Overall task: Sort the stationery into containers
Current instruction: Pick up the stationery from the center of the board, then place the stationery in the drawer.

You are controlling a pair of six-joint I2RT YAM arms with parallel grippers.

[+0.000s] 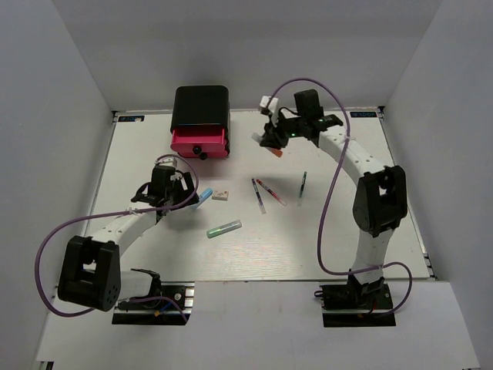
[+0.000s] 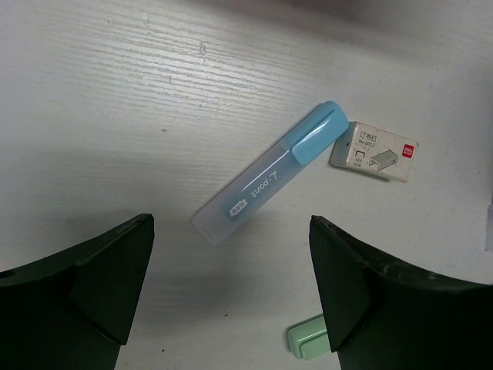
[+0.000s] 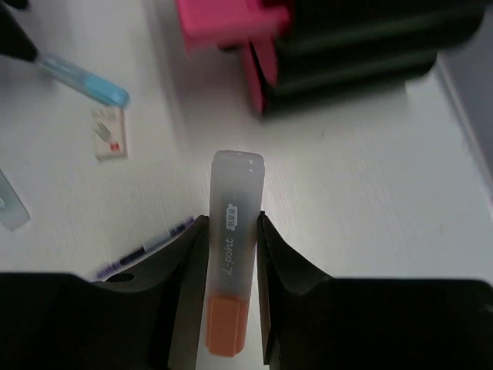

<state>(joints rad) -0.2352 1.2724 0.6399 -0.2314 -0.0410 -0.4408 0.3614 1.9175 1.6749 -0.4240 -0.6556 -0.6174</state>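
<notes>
My right gripper (image 1: 271, 143) (image 3: 231, 219) is shut on an orange-capped marker (image 1: 276, 153) (image 3: 229, 262), held above the table to the right of the black box (image 1: 200, 106) (image 3: 354, 42). A pink drawer (image 1: 199, 142) (image 3: 223, 19) of the box stands pulled out. My left gripper (image 1: 185, 196) (image 2: 231, 223) is open, low over a light-blue marker (image 1: 205, 198) (image 2: 269, 173) that lies just ahead of its fingers. A small white block (image 1: 222, 193) (image 2: 373, 152) lies beside that marker's cap. A green marker (image 1: 224, 228) (image 2: 308, 341) lies nearer the front.
A red pen, a purple pen and a dark green pen (image 1: 303, 187) lie mid-table, right of the white block. White walls close in the table on the left, right and back. Purple cables loop from both arms.
</notes>
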